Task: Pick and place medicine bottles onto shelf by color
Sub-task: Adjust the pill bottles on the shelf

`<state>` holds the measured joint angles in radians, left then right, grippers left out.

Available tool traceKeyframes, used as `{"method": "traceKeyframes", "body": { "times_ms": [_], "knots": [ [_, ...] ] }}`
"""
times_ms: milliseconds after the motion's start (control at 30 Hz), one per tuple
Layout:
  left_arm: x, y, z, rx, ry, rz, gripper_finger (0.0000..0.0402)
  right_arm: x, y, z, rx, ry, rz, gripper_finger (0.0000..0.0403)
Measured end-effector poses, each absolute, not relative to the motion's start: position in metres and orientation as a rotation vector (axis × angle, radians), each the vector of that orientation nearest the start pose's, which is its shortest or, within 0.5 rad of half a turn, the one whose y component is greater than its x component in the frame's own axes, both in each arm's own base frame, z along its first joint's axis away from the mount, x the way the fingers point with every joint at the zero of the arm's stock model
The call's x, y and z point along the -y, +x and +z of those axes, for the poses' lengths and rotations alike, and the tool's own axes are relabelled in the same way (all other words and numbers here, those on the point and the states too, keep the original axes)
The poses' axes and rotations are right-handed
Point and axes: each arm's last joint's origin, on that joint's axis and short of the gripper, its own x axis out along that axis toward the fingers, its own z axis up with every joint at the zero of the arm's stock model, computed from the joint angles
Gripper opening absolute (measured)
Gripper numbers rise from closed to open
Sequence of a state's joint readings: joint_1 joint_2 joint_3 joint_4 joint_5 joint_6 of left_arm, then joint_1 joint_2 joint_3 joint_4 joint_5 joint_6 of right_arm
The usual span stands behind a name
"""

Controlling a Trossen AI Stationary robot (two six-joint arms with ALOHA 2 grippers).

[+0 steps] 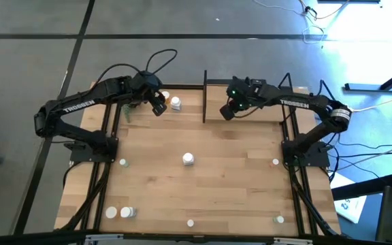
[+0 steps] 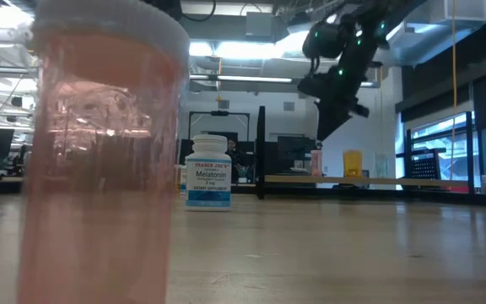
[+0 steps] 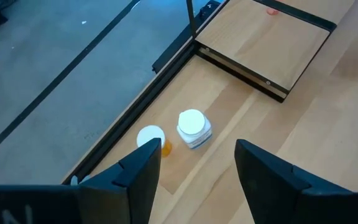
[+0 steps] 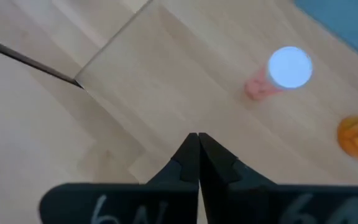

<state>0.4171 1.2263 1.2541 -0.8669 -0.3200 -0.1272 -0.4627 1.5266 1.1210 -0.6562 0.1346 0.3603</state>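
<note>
The shelf [image 1: 264, 112] is a light wooden board with black posts at the table's far middle and right. A pink bottle [image 4: 283, 73] with a white cap and an orange bottle [image 4: 357, 136] stand on it. My right gripper [image 4: 197, 142] hangs shut and empty above the shelf's board, left of those two, pointing steeply down [image 2: 323, 131]. My left gripper [image 3: 197, 155] is open and empty, held above the table's far left. Below and beyond it stand a white bottle [image 3: 194, 129] and an orange bottle with a white cap [image 3: 152, 138].
More bottles stand about the table: a white one in the middle [image 1: 188, 159], a pinkish one at the right [image 1: 275, 162], two at the near left [image 1: 119, 212], and others along the near edge. A pink bottle [image 2: 99, 152] fills the low view's left. The shelf's black post [image 1: 204, 95] stands between the arms.
</note>
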Motion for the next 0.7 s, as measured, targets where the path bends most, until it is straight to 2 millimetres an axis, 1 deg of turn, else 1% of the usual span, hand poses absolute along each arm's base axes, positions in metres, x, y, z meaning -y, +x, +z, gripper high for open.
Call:
{"method": "traceKeyframes", "body": {
  "times_ms": [133, 200, 267, 367, 433, 467, 567, 700],
  "knots": [
    [-0.105, 0.214, 0.348, -0.812, -0.155, 0.746, 0.0199, 0.119, 0.265, 0.255, -0.905, 0.479, -0.796, 0.0000],
    [-0.105, 0.214, 0.348, -0.814, -0.149, 0.743, 0.0199, 0.107, 0.258, 0.252, -0.853, 0.501, -0.829, 0.0000],
    [-0.105, 0.214, 0.348, -0.817, -0.143, 0.741, 0.0199, 0.095, 0.252, 0.244, -0.777, 0.495, -0.842, 0.0000],
    [-0.105, 0.214, 0.348, -0.823, -0.127, 0.733, 0.0199, 0.081, 0.253, 0.237, -0.568, 0.454, -0.761, 0.0000],
    [-0.105, 0.214, 0.348, -0.823, -0.126, 0.733, 0.0199, 0.077, 0.254, 0.232, -0.456, 0.436, -0.712, 0.0000],
    [-0.105, 0.214, 0.348, -0.823, -0.126, 0.733, 0.0199, 0.076, 0.253, 0.226, -0.437, 0.427, -0.709, 0.0000],
    [-0.105, 0.214, 0.348, -0.823, -0.127, 0.733, 0.0199, 0.075, 0.246, 0.206, -0.438, 0.411, -0.716, 0.0000],
    [-0.105, 0.214, 0.348, -0.823, -0.127, 0.733, 0.0199, 0.083, 0.235, 0.190, -0.435, 0.414, -0.768, 0.0000]
  ]
}}
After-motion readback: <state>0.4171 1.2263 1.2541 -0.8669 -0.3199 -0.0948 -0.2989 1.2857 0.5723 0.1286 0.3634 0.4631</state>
